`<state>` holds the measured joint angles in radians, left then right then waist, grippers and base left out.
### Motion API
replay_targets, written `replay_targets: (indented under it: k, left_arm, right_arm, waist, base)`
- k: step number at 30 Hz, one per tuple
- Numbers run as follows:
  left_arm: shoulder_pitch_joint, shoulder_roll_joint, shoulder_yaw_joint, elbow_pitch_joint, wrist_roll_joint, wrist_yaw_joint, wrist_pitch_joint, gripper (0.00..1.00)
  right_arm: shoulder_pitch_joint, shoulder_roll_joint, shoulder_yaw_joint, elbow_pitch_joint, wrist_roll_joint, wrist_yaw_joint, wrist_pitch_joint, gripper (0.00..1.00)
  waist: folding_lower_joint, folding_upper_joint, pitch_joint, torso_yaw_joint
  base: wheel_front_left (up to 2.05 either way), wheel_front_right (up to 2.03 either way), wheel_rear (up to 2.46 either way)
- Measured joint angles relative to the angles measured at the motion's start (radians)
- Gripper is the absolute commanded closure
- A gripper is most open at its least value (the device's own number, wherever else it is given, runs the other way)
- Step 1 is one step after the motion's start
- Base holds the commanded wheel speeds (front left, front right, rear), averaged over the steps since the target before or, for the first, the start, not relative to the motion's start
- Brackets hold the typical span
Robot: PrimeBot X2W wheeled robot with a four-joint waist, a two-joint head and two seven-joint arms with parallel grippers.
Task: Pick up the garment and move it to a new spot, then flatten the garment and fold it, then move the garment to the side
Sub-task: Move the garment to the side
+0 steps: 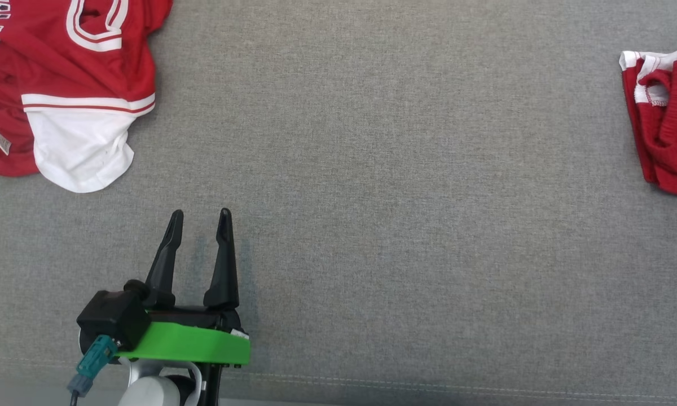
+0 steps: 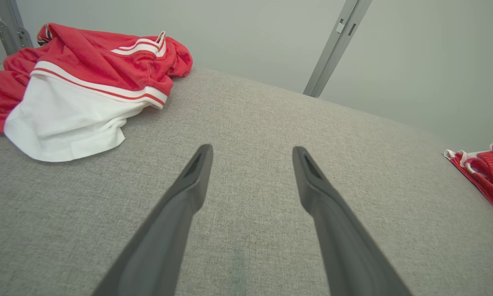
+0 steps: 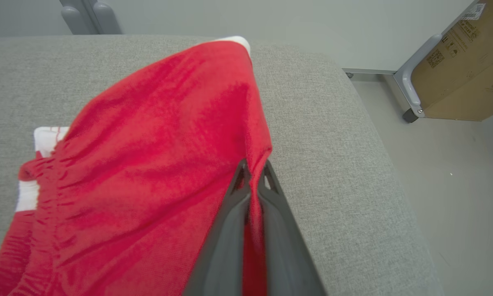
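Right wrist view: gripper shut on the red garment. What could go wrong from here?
The right gripper pinches only a fold at the red garment's edge; may slip on lifting.
Close by, the grey surface ends; cloth could slide off.
The left gripper is open, far off: one-handed lift may bunch it.

Light: bright, even and diffuse, with no glare or blown highlights. Shadows sit close under things, so the light comes from above.

Head view: sharp, and the weave of the grey cloth surface is resolved. The left gripper casts a faint, soft-edged shadow between and just right of its fingers. There is a thin soft shadow under the jersey hem.

Wrist views: wide-angle bowing. The surface edge curves and the post leans. The right gripper is soft near the lens, and the red shorts are slightly blurred.
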<state>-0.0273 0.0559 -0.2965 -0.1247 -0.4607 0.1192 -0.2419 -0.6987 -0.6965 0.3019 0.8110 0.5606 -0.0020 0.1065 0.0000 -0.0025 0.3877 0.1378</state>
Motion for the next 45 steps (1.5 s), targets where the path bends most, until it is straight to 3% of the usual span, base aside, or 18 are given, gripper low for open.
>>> replay_targets:
  k: [14, 17, 29, 35, 45]
  left_arm:
    - [-0.005, 0.005, -0.004, 0.009, 0.006, 0.0, 0.012, 0.0]
    - [-0.005, 0.004, -0.004, 0.01, 0.006, 0.0, 0.012, 0.0]
    - [-0.017, 0.004, 0.005, 0.019, 0.005, 0.0, 0.012, 0.0]
    - [-0.022, 0.003, 0.005, 0.038, 0.003, 0.0, 0.011, 0.0]
    - [-0.029, 0.002, 0.015, 0.088, -0.011, 0.0, 0.003, 0.0]
  right_arm:
    - [-0.035, -0.022, 0.018, 0.041, -0.043, -0.045, -0.019, 0.99]
    - [-0.035, -0.021, 0.018, 0.056, -0.043, -0.053, -0.019, 0.0]
    - [-0.056, -0.005, 0.027, 0.074, -0.059, -0.055, -0.031, 0.0]
    - [-0.055, 0.071, 0.032, 0.079, -0.018, -0.007, -0.025, 0.0]
    - [-0.054, 0.121, 0.073, 0.058, -0.015, 0.06, -0.047, 0.0]
  waist:
    - [0.0, 0.0, 0.024, 0.025]
    - [0.0, 0.0, 0.027, 0.027]
    - [0.0, 0.0, 0.021, 0.0]
    - [0.0, 0.0, -0.001, -0.022]
    - [0.0, 0.0, -0.069, -0.059]
  base:
    - [0.0, 0.0, 0.0]
    - [0.0, 0.0, 0.0]
    - [0.0, 0.0, 0.0]
    - [0.0, 0.0, 0.0]
    - [0.0, 0.0, 0.0]
